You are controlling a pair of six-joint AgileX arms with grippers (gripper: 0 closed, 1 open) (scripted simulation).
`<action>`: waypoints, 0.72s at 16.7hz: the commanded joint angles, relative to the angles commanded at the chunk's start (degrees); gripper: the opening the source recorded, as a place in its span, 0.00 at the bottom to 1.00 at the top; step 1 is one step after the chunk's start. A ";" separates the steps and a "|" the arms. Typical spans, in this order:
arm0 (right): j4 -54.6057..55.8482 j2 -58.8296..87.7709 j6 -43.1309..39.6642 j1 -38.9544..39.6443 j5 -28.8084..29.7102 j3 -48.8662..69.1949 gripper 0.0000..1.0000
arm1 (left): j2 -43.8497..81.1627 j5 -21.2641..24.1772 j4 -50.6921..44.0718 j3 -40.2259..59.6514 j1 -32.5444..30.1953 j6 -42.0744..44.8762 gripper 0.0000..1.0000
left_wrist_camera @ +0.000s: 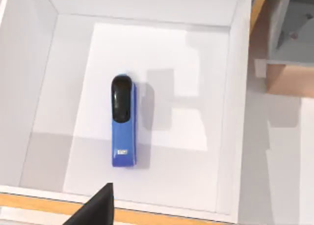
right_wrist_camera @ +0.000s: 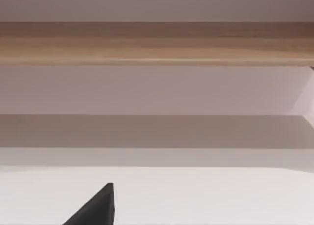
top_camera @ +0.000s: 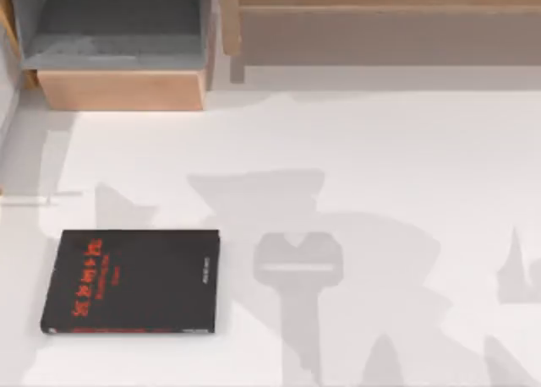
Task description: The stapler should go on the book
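Nothing is done yet: the blue stapler lies untouched in a white drawer, the book lies bare on the table's left side, and I cannot tell either gripper's state.

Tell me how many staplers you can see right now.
1. The blue stapler lies flat in a white open drawer, seen from the left wrist view, not on the book. Others could be hidden elsewhere.

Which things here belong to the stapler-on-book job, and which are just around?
Job:
- stapler, blue, lying in a white open compartment
- book, black, on the table's left side

Just around:
- grey box with wooden front
- wooden shelf
- table
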 joint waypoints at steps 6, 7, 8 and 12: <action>0.00 0.00 0.00 0.00 0.00 0.00 1.00 | 31.25 0.20 -17.24 30.72 4.20 2.29 1.00; 0.00 0.00 0.00 0.00 0.00 0.00 1.00 | 35.66 0.23 -19.66 35.08 4.78 2.61 1.00; 0.00 0.00 0.00 0.00 0.00 0.00 1.00 | 39.81 0.25 -21.95 39.20 5.32 2.92 1.00; 0.00 0.00 0.00 0.00 0.00 0.00 1.00 | 53.10 0.38 -29.15 52.56 6.88 3.91 1.00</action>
